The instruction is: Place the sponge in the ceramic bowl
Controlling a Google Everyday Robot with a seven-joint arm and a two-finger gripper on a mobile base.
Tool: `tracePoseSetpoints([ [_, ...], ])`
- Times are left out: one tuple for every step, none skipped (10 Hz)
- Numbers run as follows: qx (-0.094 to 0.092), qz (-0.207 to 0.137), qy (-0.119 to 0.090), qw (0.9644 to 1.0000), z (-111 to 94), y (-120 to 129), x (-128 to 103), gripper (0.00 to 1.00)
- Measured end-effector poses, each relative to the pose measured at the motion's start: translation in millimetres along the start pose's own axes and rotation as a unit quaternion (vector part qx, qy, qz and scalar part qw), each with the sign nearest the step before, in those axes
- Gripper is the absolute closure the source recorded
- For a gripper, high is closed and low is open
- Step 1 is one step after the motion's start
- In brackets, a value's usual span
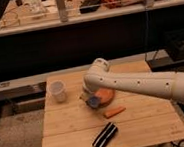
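A pale wooden table (147, 126) of butted planks with visible seams fills the lower part of the camera view. It stands on a speckled grey floor (16, 143). Behind it at 12 o'clock runs a dark, shadowed wall (57, 47) topped by a light ledge (39, 25). Above that is a cluttered counter whose items are too blurred to name.

The smooth white jointed robot arm (142, 83) reaches in from 3 o'clock and bends down at a rounded elbow near the table's middle. The gripper (90, 98) hangs at its end, just over the 9 o'clock rim of the round shallow ceramic bowl (108, 95). The bowl is brown outside and glossy orange-brown inside, and it sits near the table's centre.

The fingers are closed, with no sponge to be made out in them, and the small blue part there is the gripper's own. This matte part is much smaller than the bowl, and it is at that 9 o'clock edge, overlapping the rim rather than lying down inside.

A plain white cylindrical cup (58, 91) stands upright at 9 o'clock from the bowl, apart from it. A slim orange carrot-like stick (114, 112) lies flat just beside the bowl at 6 o'clock. Further out at 6 o'clock, well apart, a flat black oblong with white stripes (104, 137) lies at a slant on the planks
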Motion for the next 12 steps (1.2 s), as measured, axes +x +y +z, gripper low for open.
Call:
tracePoseSetpoints([
  [0.006,-0.007,0.002,1.0,0.4,3.2,2.0,1.0],
  [0.011,-0.015,0.002,0.9998,1.5,4.0,3.6,0.98],
  [0.017,-0.023,-0.002,0.9996,3.1,3.1,4.7,0.93],
  [0.023,-0.032,-0.009,0.9992,6.2,0.8,5.9,0.82],
  [0.026,-0.036,-0.015,0.9989,8.6,-0.5,6.0,0.73],
  [0.028,-0.04,-0.021,0.9986,11.8,-2.4,6.0,0.63],
  [0.029,-0.041,-0.025,0.9984,13.4,-3.1,5.1,0.53],
  [0.028,-0.042,-0.028,0.9983,13.5,-2.9,3.3,0.4],
  [0.027,-0.043,-0.03,0.9983,12.7,-1.9,1.7,0.32],
  [0.026,-0.045,-0.031,0.9982,11.5,-1.3,1.1,0.24],
  [0.027,-0.047,-0.034,0.9979,10.9,-0.8,-0.2,0.2],
  [0.028,-0.051,-0.043,0.9974,11.3,-0.6,-1.6,0.2],
])
